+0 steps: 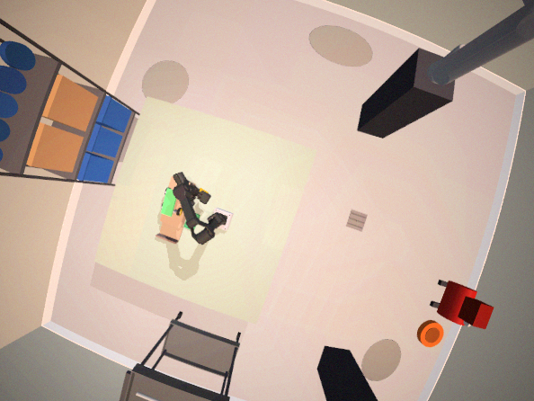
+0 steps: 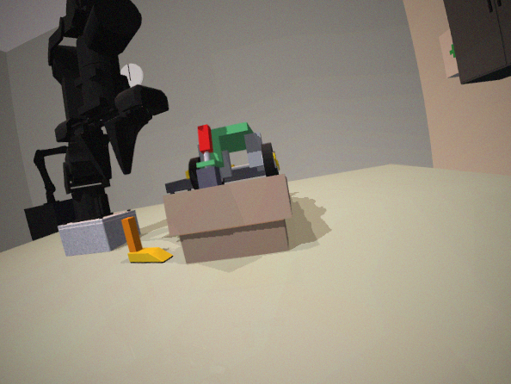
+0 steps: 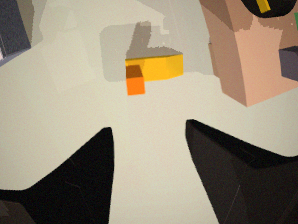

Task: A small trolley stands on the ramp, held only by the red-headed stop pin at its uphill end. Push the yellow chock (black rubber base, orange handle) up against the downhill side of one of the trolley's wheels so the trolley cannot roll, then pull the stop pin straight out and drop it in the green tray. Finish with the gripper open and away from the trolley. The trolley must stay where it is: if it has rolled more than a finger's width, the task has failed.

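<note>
The yellow chock (image 1: 203,191) (image 2: 150,255) (image 3: 160,69) stands on the mat beside the ramp (image 1: 172,229) (image 2: 228,208) (image 3: 265,70), its orange handle (image 2: 132,234) (image 3: 136,86) upright. My gripper (image 3: 149,131) is partly open and empty, pointing down above the chock. In the wrist view the chock lies beyond the fingertips, not between them. The green trolley (image 1: 169,202) (image 2: 232,139) stands on the ramp. The red-headed stop pin (image 2: 205,139) is upright at its end; the arm hides it in the top view. The green tray (image 1: 187,226) is partly hidden under the arm.
The arm's pale base block (image 1: 229,216) (image 2: 83,239) stands near the chock, on the side away from the ramp. The ramp's raised edge is close to the chock's tapered end. A shelf rack with blue bins (image 1: 105,139) stands beyond the mat.
</note>
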Action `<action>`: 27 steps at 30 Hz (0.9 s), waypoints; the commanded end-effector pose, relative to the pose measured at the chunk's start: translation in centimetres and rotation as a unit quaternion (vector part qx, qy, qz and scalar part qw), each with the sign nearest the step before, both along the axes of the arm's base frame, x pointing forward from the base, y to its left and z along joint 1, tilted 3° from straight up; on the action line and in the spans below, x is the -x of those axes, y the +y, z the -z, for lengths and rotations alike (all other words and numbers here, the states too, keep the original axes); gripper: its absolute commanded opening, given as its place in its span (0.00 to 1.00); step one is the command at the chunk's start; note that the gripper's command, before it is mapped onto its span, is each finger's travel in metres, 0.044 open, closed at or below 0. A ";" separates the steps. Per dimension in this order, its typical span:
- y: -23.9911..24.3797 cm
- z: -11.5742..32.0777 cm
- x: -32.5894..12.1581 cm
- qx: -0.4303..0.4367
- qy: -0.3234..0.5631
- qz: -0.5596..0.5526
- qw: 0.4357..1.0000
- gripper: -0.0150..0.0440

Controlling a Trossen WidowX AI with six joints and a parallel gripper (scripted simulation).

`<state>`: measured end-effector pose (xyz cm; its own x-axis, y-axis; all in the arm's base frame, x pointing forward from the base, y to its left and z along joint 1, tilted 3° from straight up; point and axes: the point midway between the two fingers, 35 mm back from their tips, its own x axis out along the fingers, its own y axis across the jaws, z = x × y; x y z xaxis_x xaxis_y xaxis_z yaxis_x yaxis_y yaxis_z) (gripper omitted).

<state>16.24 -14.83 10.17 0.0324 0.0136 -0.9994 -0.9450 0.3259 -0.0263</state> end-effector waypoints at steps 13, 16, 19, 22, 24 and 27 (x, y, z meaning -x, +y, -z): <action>0.5 3.9 0.0 -0.009 0.002 -0.011 1.000 0.58; 0.7 4.6 0.1 -0.009 0.002 -0.011 1.000 0.58; 0.7 4.7 0.1 -0.009 0.002 -0.011 1.000 0.58; 0.7 5.0 0.1 -0.009 0.002 -0.011 1.000 0.58; 0.7 5.4 0.0 -0.009 0.002 -0.011 1.000 0.58; 0.7 5.8 0.0 -0.009 0.002 -0.011 1.000 0.58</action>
<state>16.37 -14.38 4.92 0.0329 0.0237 -0.9992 -0.9533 0.3012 -0.0242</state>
